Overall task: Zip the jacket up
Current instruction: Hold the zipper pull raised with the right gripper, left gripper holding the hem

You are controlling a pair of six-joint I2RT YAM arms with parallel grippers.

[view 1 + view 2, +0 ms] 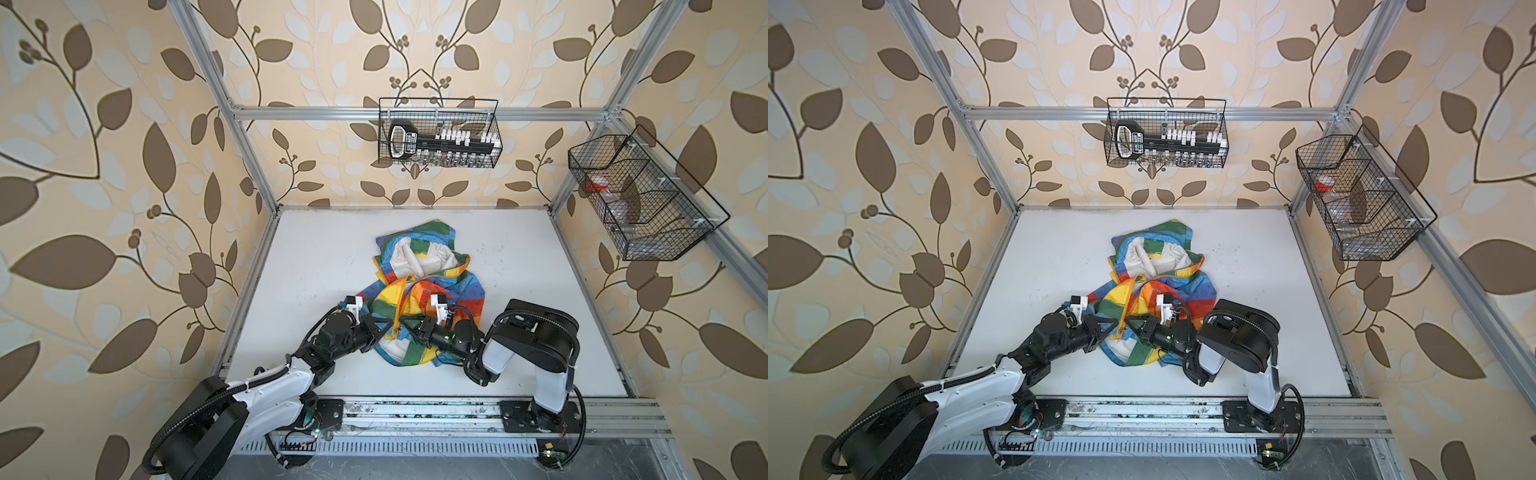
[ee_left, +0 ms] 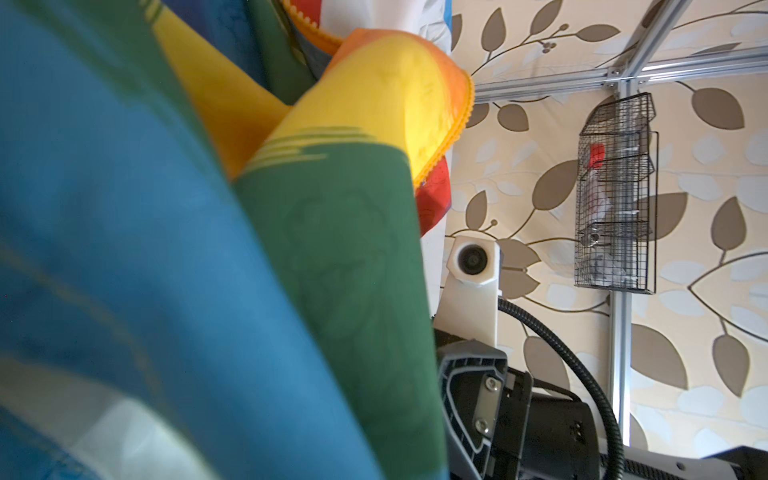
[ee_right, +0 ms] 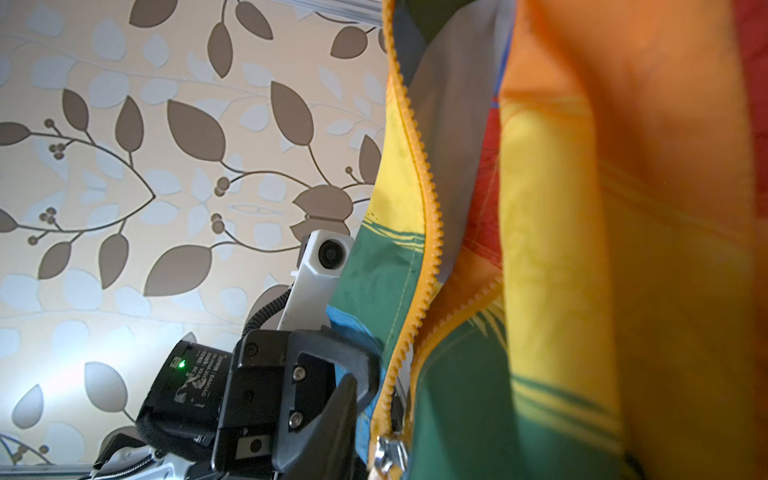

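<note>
Left gripper (image 1: pixel 384 327) clamps the jacket (image 1: pixel 453 291) at its lower zipper edge. Right gripper (image 1: pixel 409 327) sits just beside it on the jacket; whether it grips or is released cannot be told.

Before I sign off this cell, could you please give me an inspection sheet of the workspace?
surface: white table, scuffed.
job's things: jacket crumpled mid-table, zipper mostly open.
clutter: nothing seen.
grippers: left gripper shut on jacket's zipper edge; right gripper at the jacket, gripping or released can't be told.
cables: black hoses along both arms.
surroundings: leaf wallpaper, aluminium frame, two wire baskets on walls.
</note>
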